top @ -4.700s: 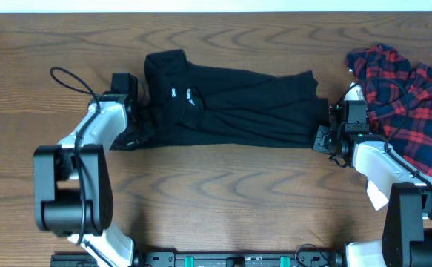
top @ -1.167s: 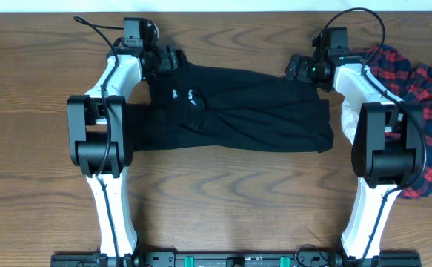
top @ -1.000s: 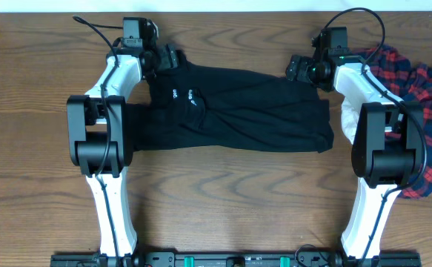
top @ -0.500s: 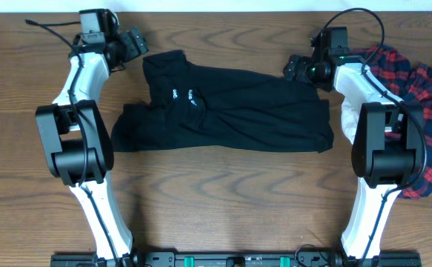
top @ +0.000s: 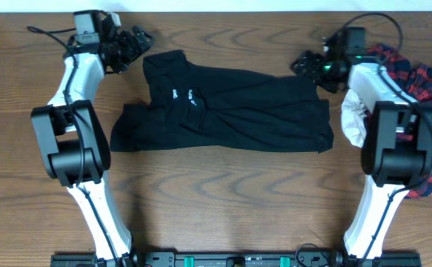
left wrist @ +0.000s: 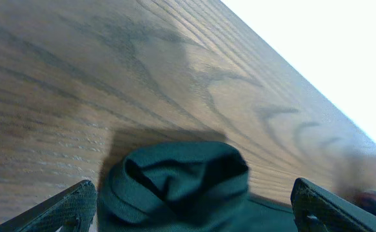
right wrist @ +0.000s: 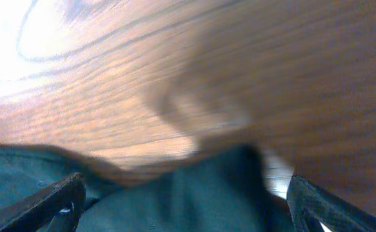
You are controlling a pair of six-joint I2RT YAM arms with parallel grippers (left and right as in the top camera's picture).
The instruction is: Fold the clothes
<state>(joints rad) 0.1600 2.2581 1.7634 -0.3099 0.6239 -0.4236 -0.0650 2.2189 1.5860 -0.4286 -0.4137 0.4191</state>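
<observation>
A brown wood-grain table is filling the view. A black collared shirt is lying across its far middle, bunched into a long, wrinkled band, with the collar end toward the left arm. A red-and-navy plaid garment is lying heaped at the right edge, with a white cloth piece beside it. The left gripper is hovering just beyond the collar and the right gripper just beyond the opposite far corner. Both are gaping wide and gripping nothing. The shirt is looking light, limp and quick to sag, so pinching its outer corners seems the surest hold.
</observation>
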